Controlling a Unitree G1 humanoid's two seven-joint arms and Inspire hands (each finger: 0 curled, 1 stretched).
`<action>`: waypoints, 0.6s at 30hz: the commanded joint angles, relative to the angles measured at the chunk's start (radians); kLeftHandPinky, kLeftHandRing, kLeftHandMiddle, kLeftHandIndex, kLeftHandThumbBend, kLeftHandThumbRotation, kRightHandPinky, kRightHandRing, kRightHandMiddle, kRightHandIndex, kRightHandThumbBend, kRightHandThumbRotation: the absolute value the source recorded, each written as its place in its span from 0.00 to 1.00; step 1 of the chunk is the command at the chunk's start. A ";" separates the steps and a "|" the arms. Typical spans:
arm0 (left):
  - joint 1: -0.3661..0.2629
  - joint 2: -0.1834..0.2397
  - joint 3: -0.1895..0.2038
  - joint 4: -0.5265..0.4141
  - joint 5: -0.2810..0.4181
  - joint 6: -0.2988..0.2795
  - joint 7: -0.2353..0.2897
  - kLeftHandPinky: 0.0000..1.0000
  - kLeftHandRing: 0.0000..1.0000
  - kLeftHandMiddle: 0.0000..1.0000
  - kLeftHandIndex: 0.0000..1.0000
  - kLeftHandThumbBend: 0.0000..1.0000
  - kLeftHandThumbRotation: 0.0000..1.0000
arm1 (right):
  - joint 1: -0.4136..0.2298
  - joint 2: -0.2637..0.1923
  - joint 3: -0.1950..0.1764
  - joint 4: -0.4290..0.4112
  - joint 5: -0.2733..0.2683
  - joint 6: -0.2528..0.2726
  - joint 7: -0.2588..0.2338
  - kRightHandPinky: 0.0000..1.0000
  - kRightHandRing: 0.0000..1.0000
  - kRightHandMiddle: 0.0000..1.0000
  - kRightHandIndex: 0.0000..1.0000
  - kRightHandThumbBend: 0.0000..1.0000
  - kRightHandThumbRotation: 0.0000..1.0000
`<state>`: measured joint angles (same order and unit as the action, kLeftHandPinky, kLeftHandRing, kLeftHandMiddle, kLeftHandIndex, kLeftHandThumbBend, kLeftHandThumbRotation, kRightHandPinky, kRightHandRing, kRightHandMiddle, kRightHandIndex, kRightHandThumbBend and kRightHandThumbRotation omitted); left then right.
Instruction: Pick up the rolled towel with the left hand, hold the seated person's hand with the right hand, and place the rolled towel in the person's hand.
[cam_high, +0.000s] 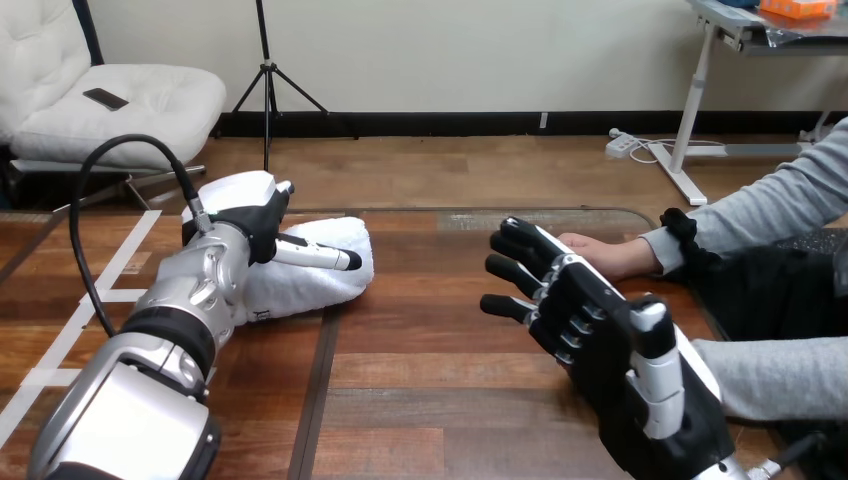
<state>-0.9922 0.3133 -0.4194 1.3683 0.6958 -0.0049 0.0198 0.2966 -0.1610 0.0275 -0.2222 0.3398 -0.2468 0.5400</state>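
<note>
Left robot hand (240, 205) sits on top of the rolled towel (320, 292) at the far left of the table (420, 385). Its white back is turned up, and its silver forearm (190, 290) slants in from the lower left corner. Whether it has closed on the towel cannot be told. The white towel lies flat on the wood, just short of the table's far edge, its right end jutting past the hand toward the middle.

Right robot hand (610, 345) hangs wide open at the lower right, its fingers (520, 270) straight, spread and aimed up and to the left. Just behind those fingers the person's hand (600, 255) lies on the table close to the far edge, reaching in from the right on a grey sleeve (760, 205). The robot hand partly covers it, and whether the two touch cannot be told. No finger curls round it.

Between the towel and the right robot hand runs a broad band of bare wood, open from the far edge to the near one.
</note>
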 joint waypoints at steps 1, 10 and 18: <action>-0.011 0.020 -0.012 -0.004 0.000 0.007 0.003 0.97 0.97 0.98 0.97 1.00 0.69 | -0.023 -0.005 -0.007 -0.074 0.021 -0.012 -0.004 0.84 0.93 0.94 0.91 0.90 1.00; -0.004 0.029 -0.014 -0.006 0.001 0.014 -0.004 0.97 0.98 0.98 0.97 1.00 0.64 | -0.013 -0.011 -0.006 -0.093 0.035 -0.002 -0.001 0.86 0.94 0.94 0.91 0.90 1.00; 0.001 0.035 -0.019 -0.004 0.006 0.028 -0.017 0.99 0.99 0.99 0.98 1.00 0.65 | -0.012 -0.010 -0.006 -0.099 0.046 -0.005 0.006 0.87 0.94 0.93 0.91 0.90 1.00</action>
<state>-0.9753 0.3157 -0.4217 1.3695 0.6962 0.0174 0.0036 0.3154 -0.1639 0.0276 -0.2765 0.3606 -0.2452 0.5423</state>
